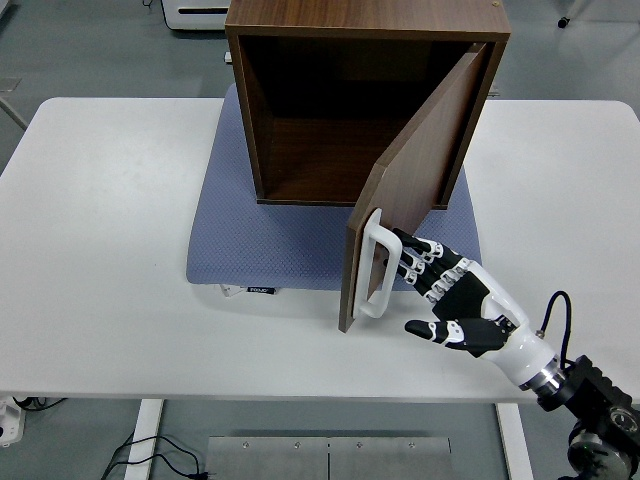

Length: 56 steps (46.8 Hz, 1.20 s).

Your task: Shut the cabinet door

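Small black tag (pixel 261 290) on blue mat (pixel 250 240) edge; print too small to read.

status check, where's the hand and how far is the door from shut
Right hand open, fingertips against the door's outer face beside the white handle. Cabinet door about half open, angled across the opening. Nothing in its path. Left hand out of view.
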Tool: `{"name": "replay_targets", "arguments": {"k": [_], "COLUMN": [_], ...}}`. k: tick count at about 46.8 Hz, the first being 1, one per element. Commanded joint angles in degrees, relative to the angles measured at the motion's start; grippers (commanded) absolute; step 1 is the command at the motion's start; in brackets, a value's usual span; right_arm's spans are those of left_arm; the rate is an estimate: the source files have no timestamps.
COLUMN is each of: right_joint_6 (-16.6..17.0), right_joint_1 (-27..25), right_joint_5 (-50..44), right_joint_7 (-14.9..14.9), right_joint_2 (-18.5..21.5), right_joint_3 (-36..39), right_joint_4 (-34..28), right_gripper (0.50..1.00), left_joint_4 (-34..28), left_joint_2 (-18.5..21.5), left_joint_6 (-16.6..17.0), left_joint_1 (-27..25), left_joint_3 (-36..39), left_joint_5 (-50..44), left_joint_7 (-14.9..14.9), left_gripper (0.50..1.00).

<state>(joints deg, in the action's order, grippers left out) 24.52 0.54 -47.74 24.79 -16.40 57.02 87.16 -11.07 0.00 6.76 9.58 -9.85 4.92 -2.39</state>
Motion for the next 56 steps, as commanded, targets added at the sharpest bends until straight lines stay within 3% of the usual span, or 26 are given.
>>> {"name": "replay_targets", "arguments": {"k": [1,26,56], "right_joint_6": [0.01,-0.61,-6.58], "right_joint_1": [1.57,11.94,23.19], "right_joint_5": [0.01,0.45,5.9], "right_joint_7": [-0.01,-0.1,-0.8], "right_joint_2": [0.75,6.38,8.31], "right_joint_3": [-0.77,-5.6,-6.75], "right_joint_4": [-1.2,-9.82,-16.85], "right_gripper": [1.0,1.0,1.0], "left_joint_4": [0.0,0.0,0.0], "left_joint_2": [0.0,0.0,0.0], "left_joint_6": [-0.08,0.01,0.01], "left_joint_1": [0.08,0.0,0.0], "left_joint_3": [0.0,0.0,0.0], "left_joint_5": [0.0,0.0,0.0], "left_joint_7": [0.02,0.02,0.02], "left_gripper": [1.0,1.0,1.0]}}
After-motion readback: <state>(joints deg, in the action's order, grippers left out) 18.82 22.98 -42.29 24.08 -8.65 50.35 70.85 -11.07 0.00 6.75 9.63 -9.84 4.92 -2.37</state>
